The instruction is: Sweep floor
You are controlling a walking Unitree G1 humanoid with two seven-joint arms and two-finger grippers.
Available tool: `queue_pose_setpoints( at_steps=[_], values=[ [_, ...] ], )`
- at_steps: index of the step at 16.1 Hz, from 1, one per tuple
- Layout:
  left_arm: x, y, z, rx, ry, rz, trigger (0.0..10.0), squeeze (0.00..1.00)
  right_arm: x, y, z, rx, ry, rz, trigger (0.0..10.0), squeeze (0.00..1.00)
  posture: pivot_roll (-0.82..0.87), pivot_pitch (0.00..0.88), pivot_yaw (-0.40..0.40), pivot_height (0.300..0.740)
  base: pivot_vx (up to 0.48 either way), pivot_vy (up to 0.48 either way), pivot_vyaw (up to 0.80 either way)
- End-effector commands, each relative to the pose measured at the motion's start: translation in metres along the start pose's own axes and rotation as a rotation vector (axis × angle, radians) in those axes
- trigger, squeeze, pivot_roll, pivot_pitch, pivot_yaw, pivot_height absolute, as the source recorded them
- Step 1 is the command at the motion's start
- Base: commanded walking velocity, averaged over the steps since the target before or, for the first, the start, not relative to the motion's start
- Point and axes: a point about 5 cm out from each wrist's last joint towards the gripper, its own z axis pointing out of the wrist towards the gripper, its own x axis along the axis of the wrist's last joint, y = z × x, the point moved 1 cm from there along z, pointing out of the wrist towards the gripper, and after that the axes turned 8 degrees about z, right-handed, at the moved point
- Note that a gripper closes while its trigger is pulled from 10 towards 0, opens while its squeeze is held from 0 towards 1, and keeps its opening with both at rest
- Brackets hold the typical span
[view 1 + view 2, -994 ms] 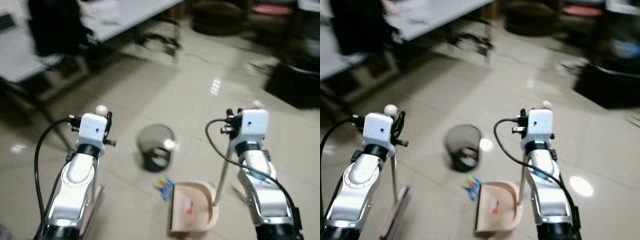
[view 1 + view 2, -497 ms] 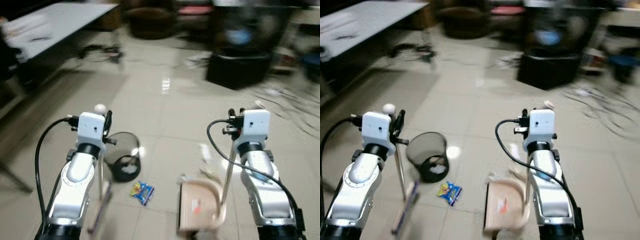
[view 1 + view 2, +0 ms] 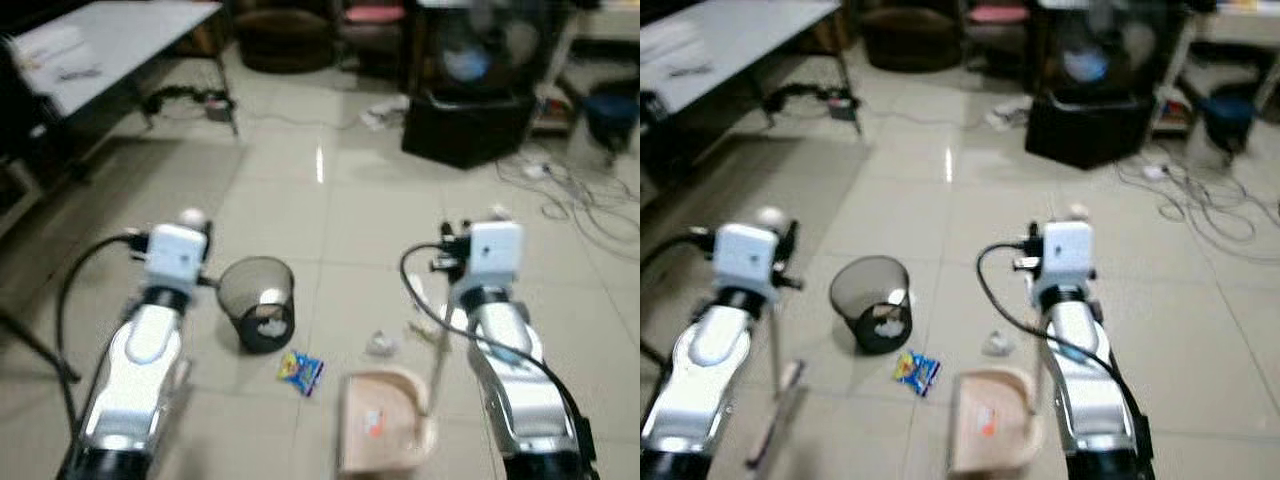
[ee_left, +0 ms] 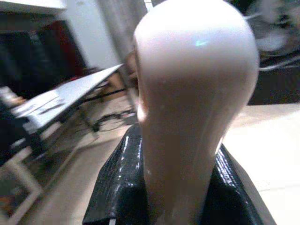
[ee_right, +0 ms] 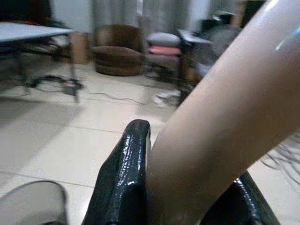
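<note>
Nearest the camera, both silver arms are raised with elbows bent and wrists upright. The left end effector (image 4: 183,187) is closed around the pale handle of a broom (image 3: 775,340), whose rounded tip (image 4: 194,70) is seen between the black fingers (image 4: 117,187) in the left wrist view; the thin pole runs down to the floor beside the left arm, its head blurred. The right end effector (image 5: 183,197) is closed around the beige handle of a dustpan (image 3: 385,430), gripped between its black fingers (image 5: 124,178).

The dustpan is a beige, scoop-shaped tray resting on the floor just beside the right arm, with a small orange mark inside; its upright pole (image 3: 437,360) rises to the right wrist. Just left of the pan lies a colourful wrapper (image 3: 300,371), and a crumpled white scrap (image 3: 380,344) lies near the pan's far edge. A dark mesh wastebasket (image 3: 257,303) stands beyond the wrapper, with some pale litter seen inside.

The floor (image 3: 330,210) is of pale glossy tiles. Farther off, a grey surface (image 3: 110,40) stands at the left, a black box (image 3: 465,125) and loose cables (image 3: 580,200) at the right, and a brown armchair (image 5: 117,56) at the back.
</note>
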Motion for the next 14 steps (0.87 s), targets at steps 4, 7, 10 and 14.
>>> queue_pose_setpoints(
  at_steps=[4, 7, 10, 14],
  values=[
    [0.005, 0.016, 0.002, -0.052, 0.006, -0.023, 10.0, 0.0, 0.013, 0.01, 0.008, -0.002, 0.054, -0.06, 10.0, 0.0, -0.04, 0.024, 0.069, 0.74, 0.0, 0.0, 0.0],
    [0.005, 0.017, 0.002, -0.053, 0.016, -0.022, 10.0, 0.0, 0.012, 0.008, 0.012, 0.024, 0.04, -0.128, 10.0, 0.0, -0.04, 0.04, 0.068, 0.74, 0.082, 0.0, 0.0],
    [0.008, 0.018, 0.005, -0.049, 0.021, -0.033, 10.0, 0.0, 0.01, 0.006, 0.012, 0.031, 0.035, -0.128, 10.0, 0.0, -0.04, 0.043, 0.069, 0.74, 0.296, 0.0, 0.66],
    [0.011, 0.021, 0.007, -0.056, 0.028, -0.039, 10.0, 0.0, 0.011, 0.01, 0.012, 0.012, 0.045, -0.123, 10.0, 0.0, -0.04, 0.048, 0.072, 0.74, 0.295, 0.0, 0.12]
  ],
)
